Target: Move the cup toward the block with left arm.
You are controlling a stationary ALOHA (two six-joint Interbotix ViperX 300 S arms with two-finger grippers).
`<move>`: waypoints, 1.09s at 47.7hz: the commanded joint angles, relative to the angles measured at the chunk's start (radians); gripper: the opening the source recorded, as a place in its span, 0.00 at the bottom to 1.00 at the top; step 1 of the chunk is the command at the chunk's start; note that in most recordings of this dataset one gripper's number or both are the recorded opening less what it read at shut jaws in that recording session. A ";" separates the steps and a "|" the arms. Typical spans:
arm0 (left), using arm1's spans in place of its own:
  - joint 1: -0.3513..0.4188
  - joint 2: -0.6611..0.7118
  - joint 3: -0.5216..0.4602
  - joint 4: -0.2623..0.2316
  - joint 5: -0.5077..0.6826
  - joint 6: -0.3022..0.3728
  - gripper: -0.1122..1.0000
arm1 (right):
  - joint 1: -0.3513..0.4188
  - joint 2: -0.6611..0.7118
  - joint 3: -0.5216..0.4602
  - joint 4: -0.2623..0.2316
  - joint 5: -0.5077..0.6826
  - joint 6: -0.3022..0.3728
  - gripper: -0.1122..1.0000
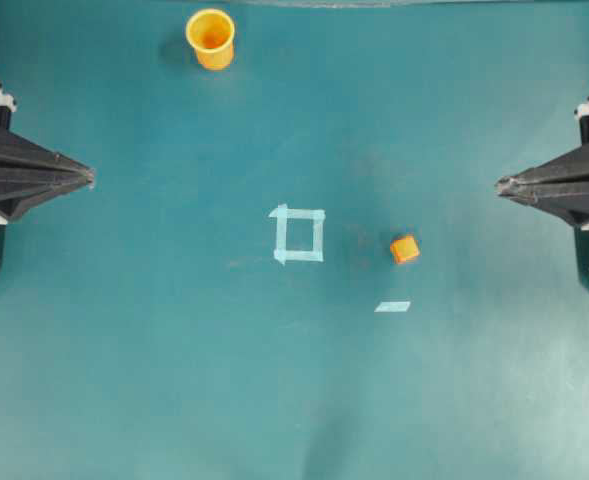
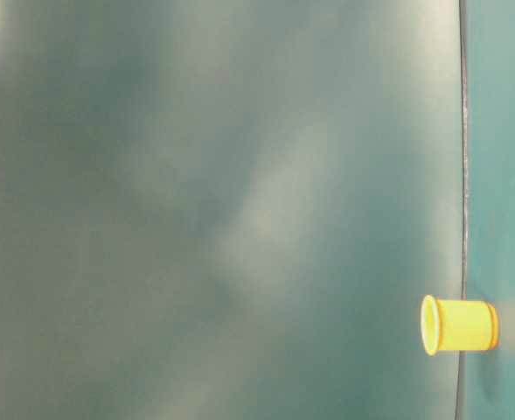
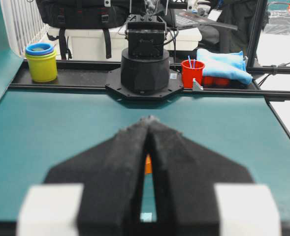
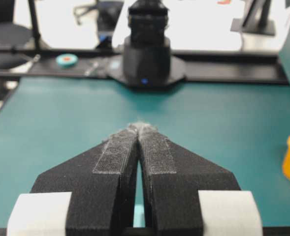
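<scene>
Bare teal mat [image 1: 154,330] lies open between the left gripper [image 1: 86,177] at the left edge and the cup [image 1: 211,38] at the far edge, while the flat tape square [image 1: 299,234] lies between cup and block [image 1: 405,248], blocking nothing.

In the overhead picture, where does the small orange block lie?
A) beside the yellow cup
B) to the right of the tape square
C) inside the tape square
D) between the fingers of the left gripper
B: the block lies on the mat, right of the tape square.
</scene>
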 commanded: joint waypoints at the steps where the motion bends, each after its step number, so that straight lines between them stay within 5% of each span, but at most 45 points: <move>1: 0.003 0.011 -0.017 0.008 0.055 0.012 0.10 | 0.000 0.006 -0.038 0.002 0.002 0.005 0.10; 15: 0.114 0.009 -0.035 0.008 0.213 -0.005 0.11 | 0.002 0.034 -0.098 0.002 0.218 0.000 0.10; 28: 0.279 0.009 -0.037 0.008 0.258 -0.008 0.11 | 0.002 0.035 -0.103 0.000 0.225 0.000 0.10; 42: 0.341 0.011 -0.038 0.006 0.258 -0.083 0.14 | 0.002 0.035 -0.103 0.000 0.227 0.002 0.10; 46: 0.354 0.014 -0.038 0.006 0.259 -0.133 0.20 | 0.002 0.035 -0.103 0.000 0.225 0.002 0.10; 52: 0.380 0.017 -0.037 0.006 0.275 -0.193 0.44 | 0.002 0.034 -0.104 0.000 0.225 0.002 0.10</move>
